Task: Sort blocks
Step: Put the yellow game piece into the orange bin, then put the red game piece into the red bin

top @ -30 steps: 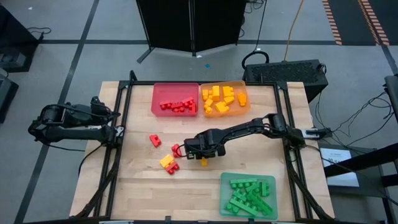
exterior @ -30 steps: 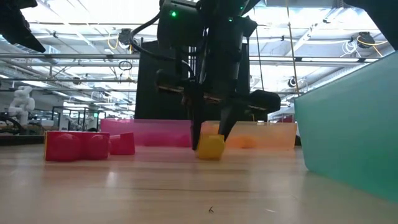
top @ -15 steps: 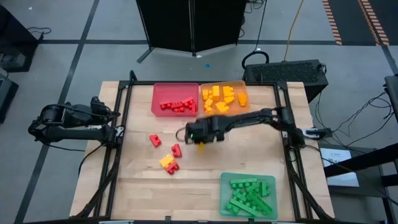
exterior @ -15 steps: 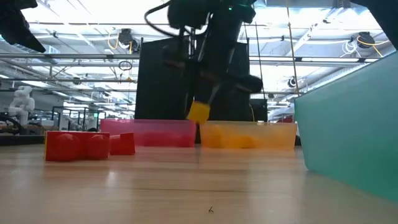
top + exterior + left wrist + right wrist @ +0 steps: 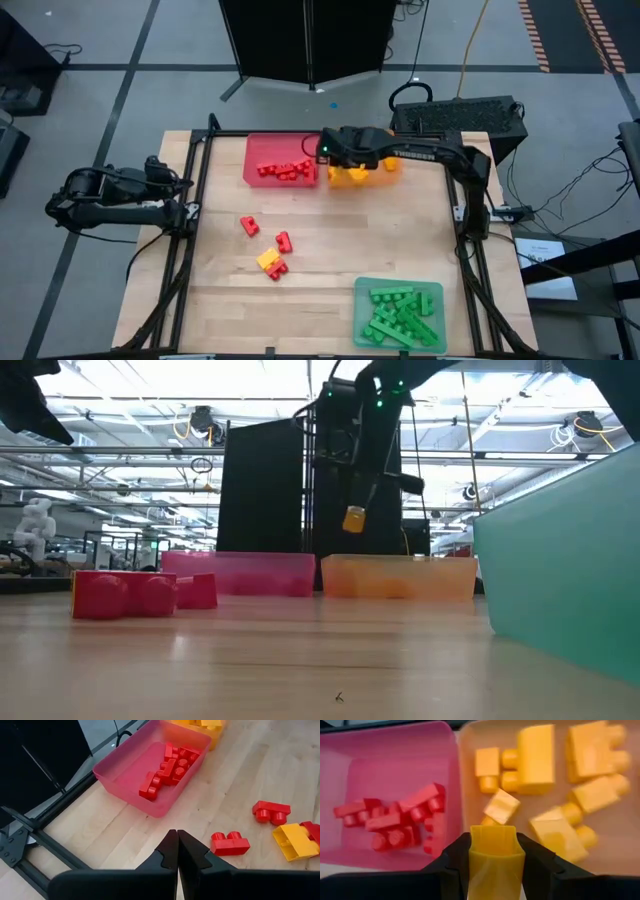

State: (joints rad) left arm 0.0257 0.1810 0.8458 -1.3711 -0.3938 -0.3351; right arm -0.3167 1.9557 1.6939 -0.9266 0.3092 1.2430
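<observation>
3 trays (image 5: 281, 140), 2 grippers (image 5: 335, 152), 4 loose blocks (image 5: 268, 260).

A wooden table (image 5: 320, 270) stands on a grey floor (image 5: 110, 90) with dark lines across it. A tall black cabinet (image 5: 305, 40) stands past the table's far edge. High up, long bright lights (image 5: 150, 380) shine among metal beams.

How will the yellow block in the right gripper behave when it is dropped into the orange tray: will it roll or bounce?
The yellow block looks like boxy hard plastic, so it probably will not roll far. Held in the right gripper above the orange tray, it may bounce or tip off the blocks piled there. It seems small and hollow, likely light.
</observation>
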